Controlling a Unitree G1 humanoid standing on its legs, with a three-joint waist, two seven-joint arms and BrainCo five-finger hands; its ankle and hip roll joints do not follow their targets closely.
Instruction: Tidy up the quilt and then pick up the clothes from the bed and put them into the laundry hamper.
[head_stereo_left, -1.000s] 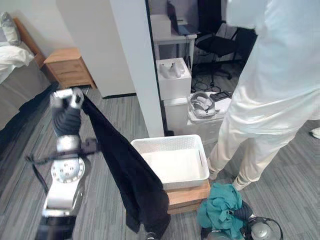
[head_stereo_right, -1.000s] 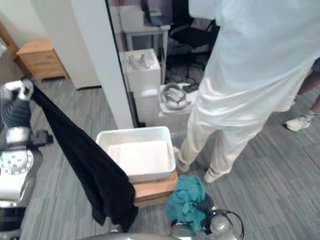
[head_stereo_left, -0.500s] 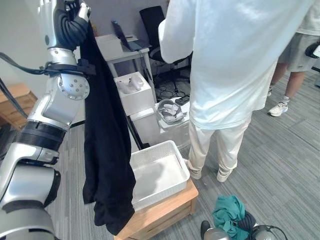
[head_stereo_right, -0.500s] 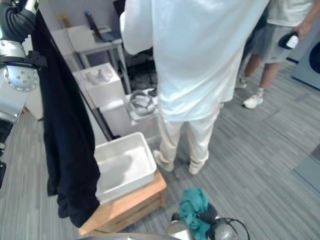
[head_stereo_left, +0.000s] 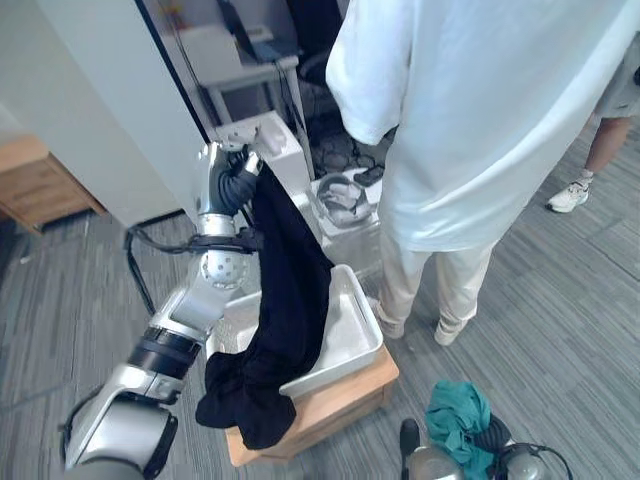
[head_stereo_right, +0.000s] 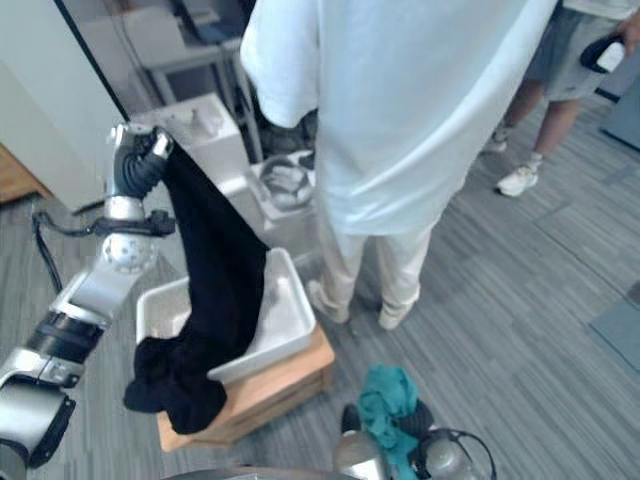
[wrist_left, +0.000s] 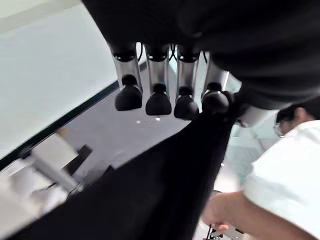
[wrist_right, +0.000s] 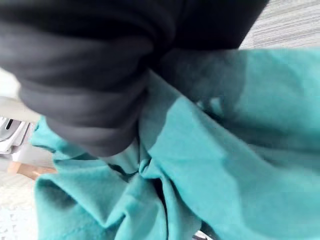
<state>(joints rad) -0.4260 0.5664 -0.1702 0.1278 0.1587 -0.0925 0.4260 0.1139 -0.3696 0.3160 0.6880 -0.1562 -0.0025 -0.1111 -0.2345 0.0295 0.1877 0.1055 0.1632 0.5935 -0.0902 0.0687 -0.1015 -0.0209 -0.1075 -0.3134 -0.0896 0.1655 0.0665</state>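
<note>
The left hand (head_stereo_left: 232, 183) was raised above the white hamper (head_stereo_left: 352, 322), fingers curled on a black garment (head_stereo_left: 285, 290) whose lower folds hid the hamper's near rim. Right of the hamper, a teal garment (head_stereo_left: 458, 422) covered the right hand; its fingers could not be made out.

Room was bright, light even and diffuse. Person's white shirt (head_stereo_left: 480, 100) washed out pale, close to glare. Black garment (head_stereo_left: 285, 290) read as a flat dark mass, folds barely visible. Grey floor (head_stereo_left: 560, 300) carried only faint, soft shadows.
</note>
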